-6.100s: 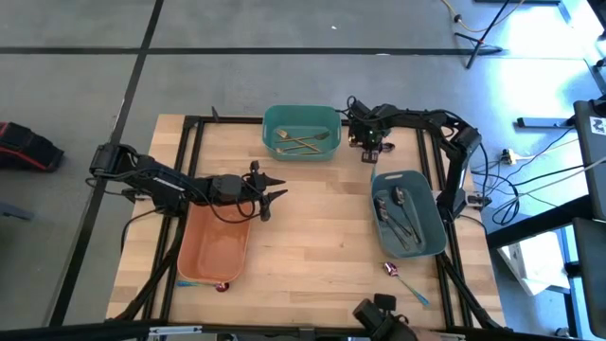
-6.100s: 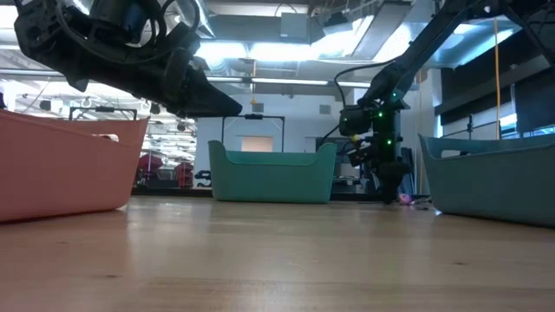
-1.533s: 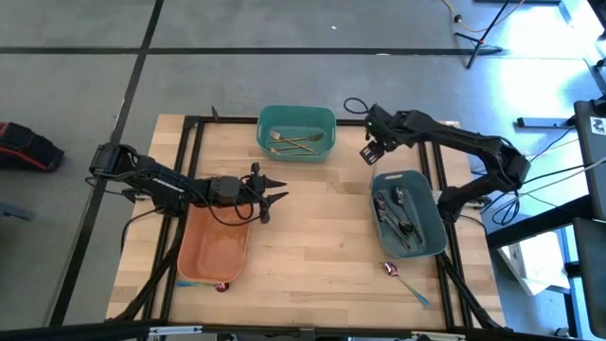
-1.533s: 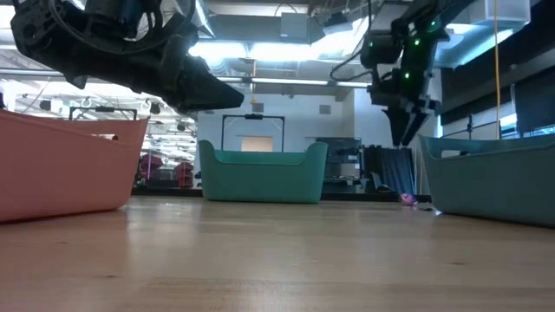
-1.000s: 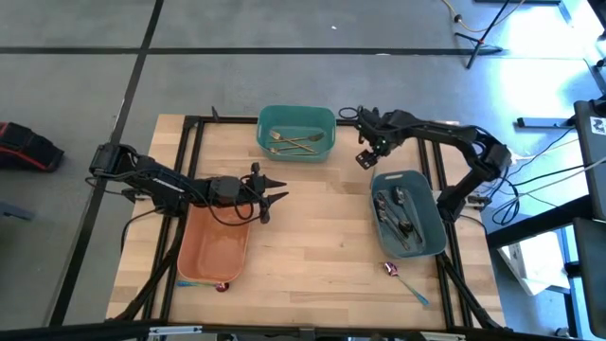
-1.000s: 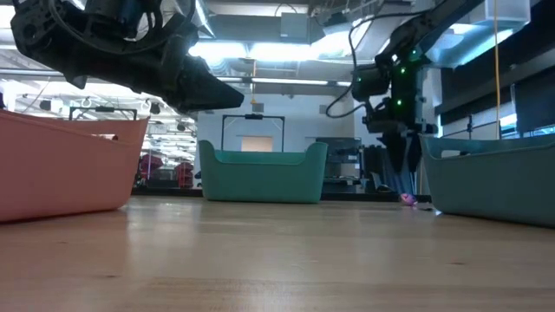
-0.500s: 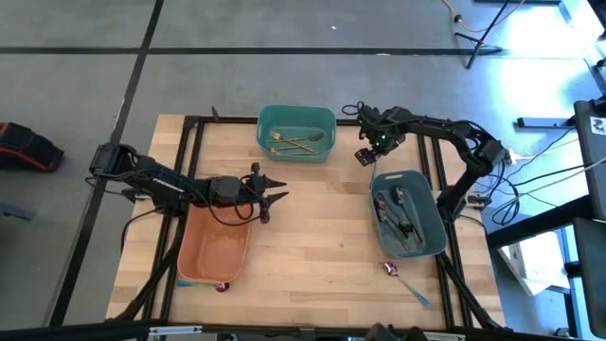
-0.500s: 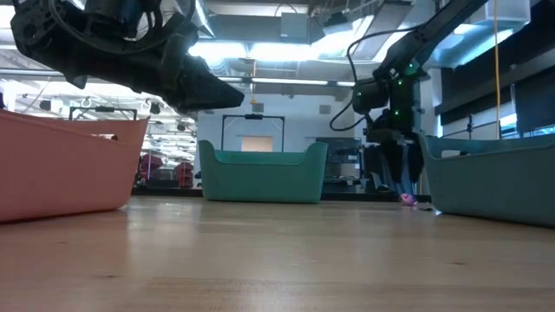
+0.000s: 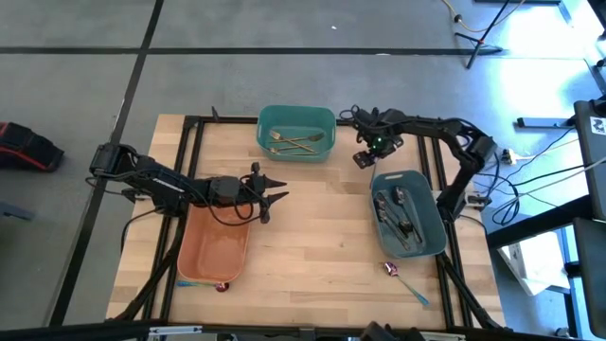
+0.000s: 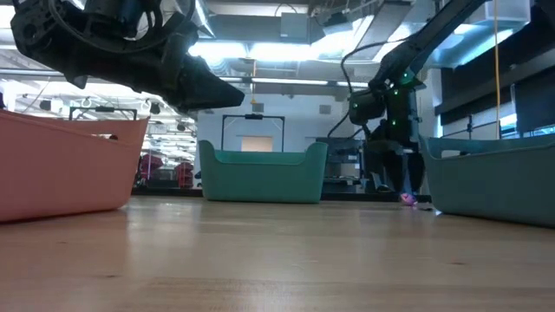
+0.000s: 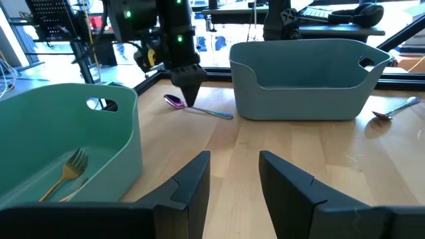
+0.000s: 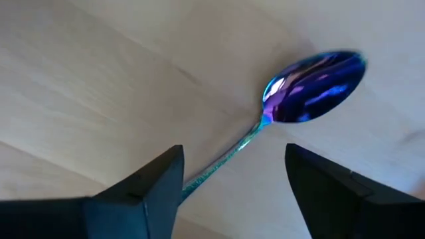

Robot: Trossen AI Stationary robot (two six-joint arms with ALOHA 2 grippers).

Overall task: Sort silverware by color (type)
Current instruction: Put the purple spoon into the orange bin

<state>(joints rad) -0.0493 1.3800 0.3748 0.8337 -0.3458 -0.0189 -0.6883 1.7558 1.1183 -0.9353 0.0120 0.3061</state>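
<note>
An iridescent purple-blue spoon (image 12: pixel 311 79) lies flat on the wooden table between the teal bin (image 9: pixel 296 116) and the grey-blue bin (image 9: pixel 429 248). My right gripper (image 12: pixel 232 158) points down over it, open. One finger stands on each side of the spoon's handle (image 12: pixel 222 161), and neither shows contact. The left wrist view shows the same gripper (image 11: pixel 188 93) just above that spoon (image 11: pixel 199 109). My left gripper (image 9: pixel 275 197) hovers open beside the orange bin (image 9: pixel 194 267), holding nothing. Gold forks (image 9: pixel 298 142) lie in the teal bin, and dark pieces (image 9: pixel 401 216) lie in the grey-blue bin.
Another purple-blue spoon (image 9: pixel 403 278) lies on the table near the front right corner, beyond the grey-blue bin's near end. A small dark piece (image 9: pixel 221 286) sits at the orange bin's near end. Bare wood lies open in the table's middle. A black frame runs along the table's edges.
My right gripper has come down toward the table over the purple-blue spoon, staying open with its fingers pointing down. The spoon has not moved.
</note>
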